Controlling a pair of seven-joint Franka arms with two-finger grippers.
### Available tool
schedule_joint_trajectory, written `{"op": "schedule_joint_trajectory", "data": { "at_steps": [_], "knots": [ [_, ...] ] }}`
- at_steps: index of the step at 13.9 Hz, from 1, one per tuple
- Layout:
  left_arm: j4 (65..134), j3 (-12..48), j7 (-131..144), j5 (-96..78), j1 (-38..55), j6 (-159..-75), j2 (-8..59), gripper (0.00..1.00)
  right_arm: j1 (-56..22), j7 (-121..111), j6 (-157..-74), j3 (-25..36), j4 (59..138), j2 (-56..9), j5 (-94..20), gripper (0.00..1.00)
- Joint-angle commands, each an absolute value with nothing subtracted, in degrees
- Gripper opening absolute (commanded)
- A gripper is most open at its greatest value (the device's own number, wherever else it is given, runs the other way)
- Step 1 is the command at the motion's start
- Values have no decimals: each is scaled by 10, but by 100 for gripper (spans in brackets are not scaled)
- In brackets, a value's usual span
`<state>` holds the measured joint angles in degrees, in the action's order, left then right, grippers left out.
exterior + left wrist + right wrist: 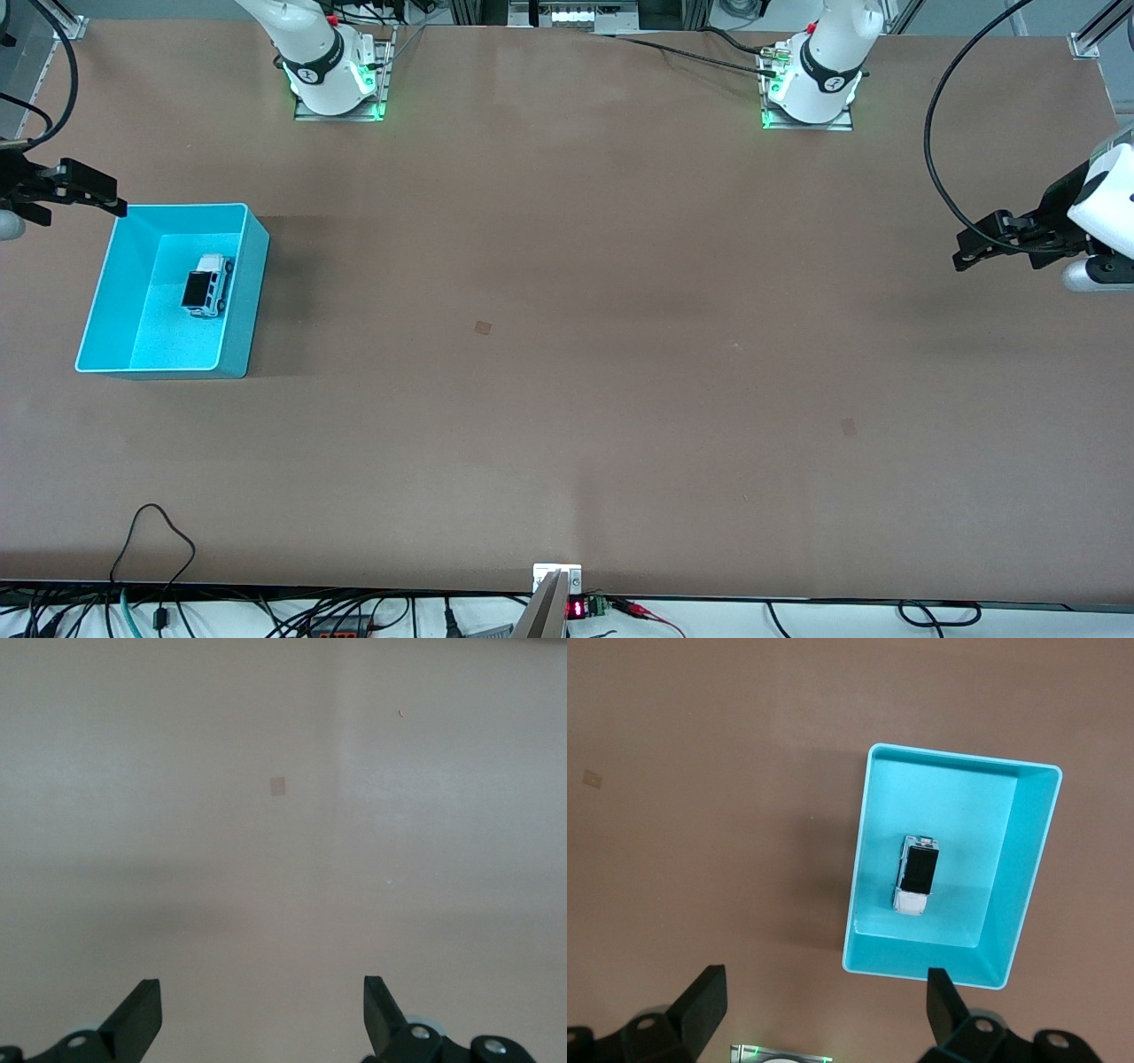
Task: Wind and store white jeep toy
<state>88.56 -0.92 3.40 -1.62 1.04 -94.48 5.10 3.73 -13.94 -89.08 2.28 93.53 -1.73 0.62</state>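
a: turquoise plastic is what surrounds the white jeep toy [209,285]; it is seen lying on the floor of the turquoise bin [106,266], on its wheels, touching none of the walls. the bin is set toward the right arm's end of the table [567,354].

b: and the grippers?

a: the right gripper [824,1005] is held above the table just beside the bin, fingers spread wide, nothing pinched between them. the left gripper [263,1014] is kept over bare table at the left arm's end, well apart from the bin, fingers likewise spread and empty. that arm is judged to be waiting.

b: which step is in hand, then?

a: storing looks already done, since the toy is seen inside the bin. whether it was wound cannot be told from the toy as it lies.

b: what is called for next?

a: if the winding was done, probably nothing beyond both arms being kept clear. if not, the toy would have to be lifted out by the right gripper, with a straight descent between the bin walls.
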Motion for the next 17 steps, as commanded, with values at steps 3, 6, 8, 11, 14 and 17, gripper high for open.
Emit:
{"op": "schedule_joint_trajectory", "data": {
  "at_steps": [3,6,8,11,14,17],
  "knots": [
    [889,-13,28,-20,16,-940,42,100,19,-134,-880,30,917,-25,0,100],
    [889,-13,28,-20,17,-940,43,100,5,-95,-882,26,917,-25,9,100],
    [889,-13,28,-19,17,-940,44,100,4,-37,-883,25,917,-26,3,100],
    [889,-14,28,-19,17,-942,45,100,4,-39,-882,25,918,-27,3,100],
    [889,-16,28,-19,16,-941,46,100,-8,-34,-882,24,918,-31,4,100],
    [889,-17,28,-20,16,-941,46,100,-7,-32,-879,24,918,-31,2,100]
  ]
}}
